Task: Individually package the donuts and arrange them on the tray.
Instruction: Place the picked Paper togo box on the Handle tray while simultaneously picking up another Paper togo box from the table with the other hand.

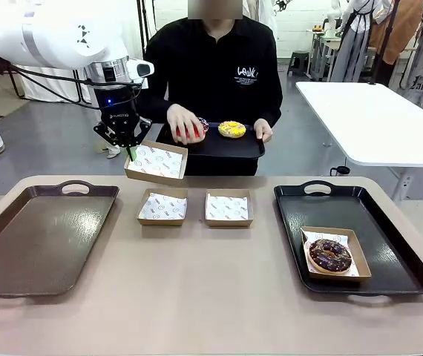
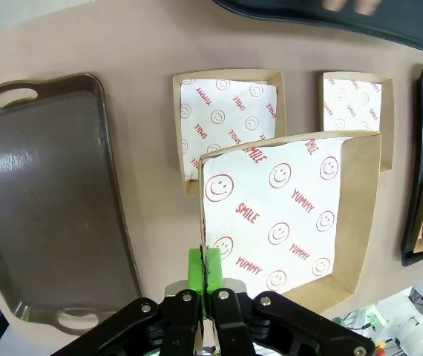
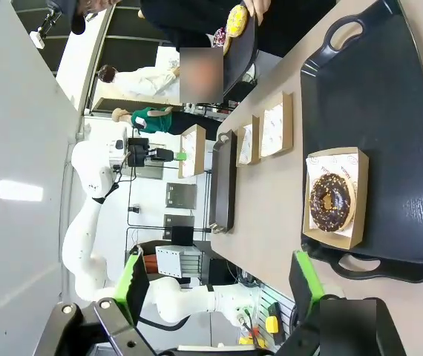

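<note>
My left gripper (image 1: 131, 152) is shut on the left wall of a paper-lined cardboard box (image 1: 156, 162) and holds it in the air above the table's far side. In the left wrist view the green pads (image 2: 195, 268) pinch the edge of that box (image 2: 278, 215). A person holds a small black tray (image 1: 226, 149) with a yellow donut (image 1: 232, 129), a pink-white sprinkled donut (image 1: 202, 124) and a red donut (image 1: 189, 133) under one hand. A chocolate sprinkled donut (image 1: 330, 255) sits boxed on the right black tray (image 1: 389, 237). My right gripper (image 3: 219, 285) is open, high up, out of the front view.
Two empty lined boxes (image 1: 162, 206) (image 1: 228, 208) lie side by side mid-table. A brown tray (image 1: 41, 230) lies bare at the left. The near middle of the table is free. A white table (image 1: 375, 119) stands behind at the right.
</note>
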You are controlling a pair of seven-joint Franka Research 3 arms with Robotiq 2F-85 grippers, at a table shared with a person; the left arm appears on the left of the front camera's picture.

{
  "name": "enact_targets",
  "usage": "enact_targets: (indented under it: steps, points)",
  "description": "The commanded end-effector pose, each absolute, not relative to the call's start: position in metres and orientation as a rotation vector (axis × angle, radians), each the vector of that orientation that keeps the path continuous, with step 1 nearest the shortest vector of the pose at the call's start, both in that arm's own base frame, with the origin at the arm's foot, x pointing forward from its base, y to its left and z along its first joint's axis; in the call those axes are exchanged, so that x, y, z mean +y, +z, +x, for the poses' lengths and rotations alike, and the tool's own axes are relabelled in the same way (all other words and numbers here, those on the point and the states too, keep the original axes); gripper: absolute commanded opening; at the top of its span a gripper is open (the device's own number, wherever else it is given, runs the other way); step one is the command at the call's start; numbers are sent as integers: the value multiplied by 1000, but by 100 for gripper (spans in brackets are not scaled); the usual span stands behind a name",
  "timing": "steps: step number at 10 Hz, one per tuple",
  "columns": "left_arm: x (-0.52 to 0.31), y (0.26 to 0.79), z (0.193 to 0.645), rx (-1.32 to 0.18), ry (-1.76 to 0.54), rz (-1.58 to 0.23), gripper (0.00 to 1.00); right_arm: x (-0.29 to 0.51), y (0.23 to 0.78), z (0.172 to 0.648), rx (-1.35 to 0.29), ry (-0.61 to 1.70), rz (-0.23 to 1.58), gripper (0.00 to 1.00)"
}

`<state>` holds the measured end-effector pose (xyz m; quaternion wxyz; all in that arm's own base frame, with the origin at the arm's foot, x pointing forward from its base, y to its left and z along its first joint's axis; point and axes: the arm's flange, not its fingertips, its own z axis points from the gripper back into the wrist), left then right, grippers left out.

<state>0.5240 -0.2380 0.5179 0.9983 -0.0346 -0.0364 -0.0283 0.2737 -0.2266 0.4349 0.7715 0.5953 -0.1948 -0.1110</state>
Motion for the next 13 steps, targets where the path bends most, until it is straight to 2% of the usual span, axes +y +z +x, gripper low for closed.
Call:
enact_targets:
  steps: [1,13]
  points:
    - [-235,519,519,-82,-54,-68,0,-229,438,276,-436,-242,1304,100]
    - [-235,519,519,-82,-54,-68,0,-229,438,276,-436,-242,1304,100]
